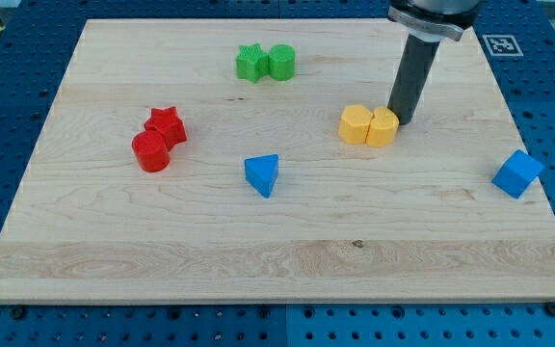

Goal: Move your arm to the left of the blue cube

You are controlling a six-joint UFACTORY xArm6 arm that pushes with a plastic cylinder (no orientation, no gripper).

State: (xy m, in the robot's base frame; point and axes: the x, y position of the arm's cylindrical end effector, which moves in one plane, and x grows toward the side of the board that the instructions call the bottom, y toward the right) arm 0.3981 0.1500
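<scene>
Wooden table (pixel 277 260) fills the view, its near edge closest to the camera, and carries every block. Next in size is the end effector (pixel 414 77), a bare dark rod coming down from 1 o'clock; it has no jaws and grips nothing. My tip (pixel 400 121) rests on the table at the 1 o'clock corner of the right yellow block (pixel 383 126), touching it or just beside it. That block touches the left yellow block (pixel 355 124); I cannot tell their exact shapes.

The blue cube (pixel 518 173) sits by the table's edge at 4 o'clock, well apart from my tip, which lies at its 10 o'clock. At 9 o'clock, a red star (pixel 166 125) touches a red cylinder (pixel 150 151). At 12 o'clock, a green star (pixel 251 63) touches a green cylinder (pixel 280 62). A blue triangular block (pixel 262 174) stands alone near the centre.
</scene>
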